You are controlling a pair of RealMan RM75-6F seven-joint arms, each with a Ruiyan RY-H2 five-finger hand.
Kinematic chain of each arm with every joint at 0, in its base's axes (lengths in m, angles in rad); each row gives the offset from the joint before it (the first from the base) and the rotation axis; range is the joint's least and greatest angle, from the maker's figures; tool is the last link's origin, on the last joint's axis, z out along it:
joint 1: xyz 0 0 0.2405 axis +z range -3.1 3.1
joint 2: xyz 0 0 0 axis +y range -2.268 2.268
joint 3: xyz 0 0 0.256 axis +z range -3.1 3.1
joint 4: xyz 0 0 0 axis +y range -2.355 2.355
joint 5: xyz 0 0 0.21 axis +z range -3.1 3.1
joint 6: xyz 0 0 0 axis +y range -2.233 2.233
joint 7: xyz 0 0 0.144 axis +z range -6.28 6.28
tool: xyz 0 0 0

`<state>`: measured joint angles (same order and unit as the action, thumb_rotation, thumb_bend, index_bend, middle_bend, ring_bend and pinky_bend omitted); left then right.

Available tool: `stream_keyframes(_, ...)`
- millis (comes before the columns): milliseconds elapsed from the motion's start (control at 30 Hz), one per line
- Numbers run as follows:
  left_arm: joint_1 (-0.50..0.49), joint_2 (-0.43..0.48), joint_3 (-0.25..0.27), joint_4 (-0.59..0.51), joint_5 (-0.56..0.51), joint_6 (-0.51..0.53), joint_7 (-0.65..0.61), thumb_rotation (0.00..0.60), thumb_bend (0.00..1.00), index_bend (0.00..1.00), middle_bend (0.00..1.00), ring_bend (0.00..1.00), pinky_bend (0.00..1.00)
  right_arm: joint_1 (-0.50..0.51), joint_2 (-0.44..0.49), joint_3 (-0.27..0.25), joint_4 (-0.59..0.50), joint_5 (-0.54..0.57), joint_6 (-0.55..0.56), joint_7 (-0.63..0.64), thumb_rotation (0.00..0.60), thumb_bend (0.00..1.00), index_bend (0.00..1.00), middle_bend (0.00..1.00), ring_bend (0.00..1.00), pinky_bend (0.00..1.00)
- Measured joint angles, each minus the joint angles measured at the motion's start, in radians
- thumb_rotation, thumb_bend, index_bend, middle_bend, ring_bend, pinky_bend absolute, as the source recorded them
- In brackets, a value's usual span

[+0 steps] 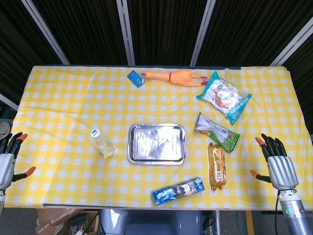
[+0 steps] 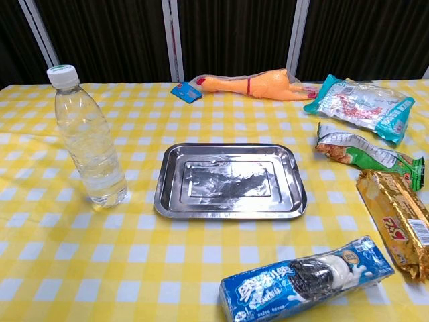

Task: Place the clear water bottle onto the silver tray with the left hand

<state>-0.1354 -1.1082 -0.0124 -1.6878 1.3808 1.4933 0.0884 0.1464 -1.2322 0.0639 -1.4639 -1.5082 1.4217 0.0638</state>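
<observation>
The clear water bottle (image 1: pixel 103 142) (image 2: pixel 89 139) stands upright with a white cap on the yellow checked cloth, just left of the silver tray (image 1: pixel 156 143) (image 2: pixel 230 180). The tray lies bare in the middle of the table. My left hand (image 1: pixel 10 157) is at the table's left edge, well left of the bottle, fingers spread and holding nothing. My right hand (image 1: pixel 277 163) hovers at the right edge, fingers also apart and empty. Neither hand shows in the chest view.
A rubber chicken (image 1: pixel 178 77) and a small blue packet (image 1: pixel 135 78) lie at the back. Snack bags (image 1: pixel 224 96) (image 1: pixel 217 131) and a brown biscuit pack (image 1: pixel 216 165) sit right of the tray. A blue cookie pack (image 1: pixel 178 190) lies at the front.
</observation>
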Motion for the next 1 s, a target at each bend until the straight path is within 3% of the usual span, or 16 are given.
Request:
stream_keyframes(467, 0.008, 0.008, -0.002, -0.034, 0.038, -0.013, -0.014, 0.600, 0.21, 0.09, 0.06, 0.00, 0.08, -0.016, 0.023, -0.009, -0.023, -0.013, 0.025, 0.011, 0.600, 0.05, 0.11, 0.00, 0.04, 0.00)
stream_keyframes(733, -0.009, 0.009, -0.007, -0.026, 0.013, -0.087, -0.057, 0.600, 0.21, 0.09, 0.07, 0.00, 0.08, -0.020, 0.026, -0.006, -0.013, 0.008, 0.012, 0.013, 0.600, 0.05, 0.11, 0.00, 0.04, 0.00)
stream_keyframes(1000, -0.020, 0.011, -0.010, -0.041, 0.020, -0.126, -0.192, 0.600, 0.16, 0.09, 0.07, 0.00, 0.08, -0.021, 0.032, -0.013, -0.020, -0.001, 0.010, 0.027, 0.600, 0.05, 0.11, 0.00, 0.04, 0.00)
